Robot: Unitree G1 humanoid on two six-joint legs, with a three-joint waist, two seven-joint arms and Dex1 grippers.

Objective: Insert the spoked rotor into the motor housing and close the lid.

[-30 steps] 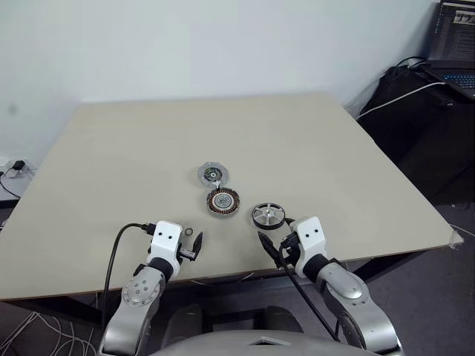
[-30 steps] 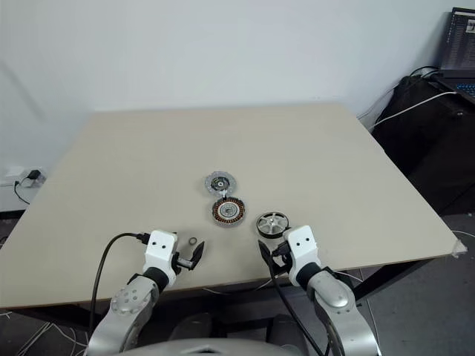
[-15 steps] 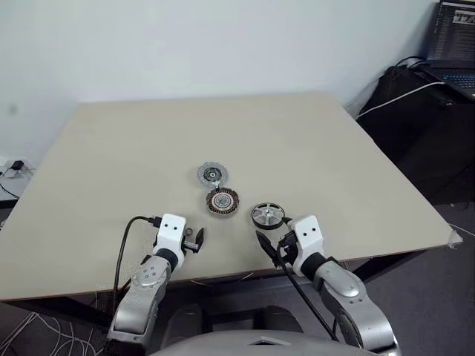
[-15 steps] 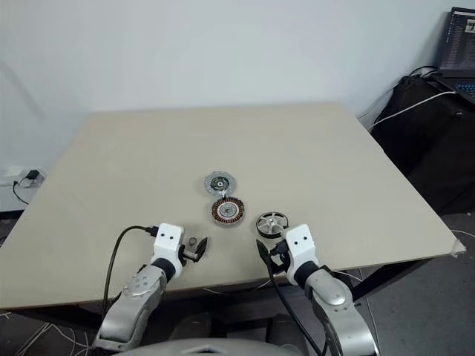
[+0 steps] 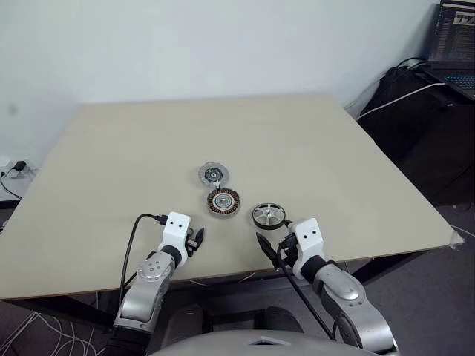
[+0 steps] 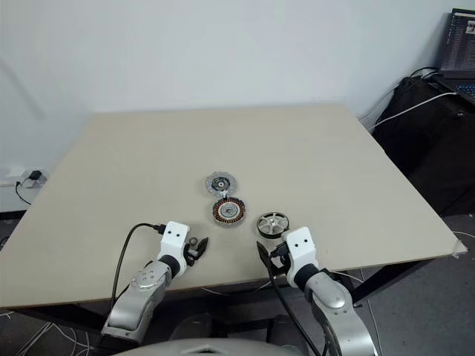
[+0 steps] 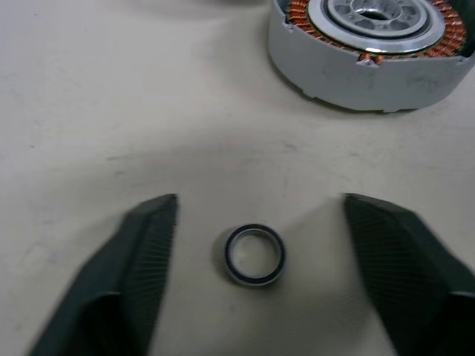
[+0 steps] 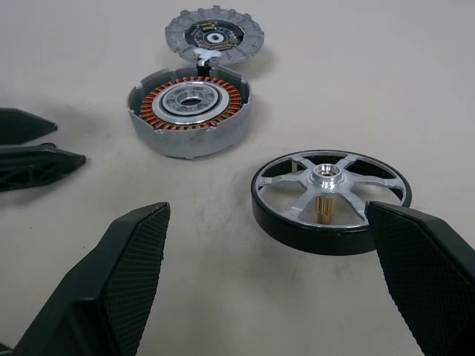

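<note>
The silver spoked rotor (image 8: 330,200) lies flat on the table, just ahead of my right gripper (image 8: 267,211), which is open and touches nothing. To its left sits the motor housing (image 5: 223,202) with its copper windings facing up. The pale-grey lid (image 5: 213,175) lies right behind the housing, touching its far edge. My left gripper (image 7: 260,200) is low over the table near the front edge. It is open, and a small dark metal ring (image 7: 254,254) lies between its fingers (image 7: 145,259) with a gap on each side.
The beige table (image 5: 111,163) ends just under both wrists at its front edge. Off its right side are a black bag with a white cable (image 5: 415,93) and a laptop (image 5: 454,37). A wall socket (image 5: 13,167) is down on the left.
My left gripper has sunk to the table and slid forward around the small ring, and its fingers have come closer together. The right gripper and the motor parts have not moved.
</note>
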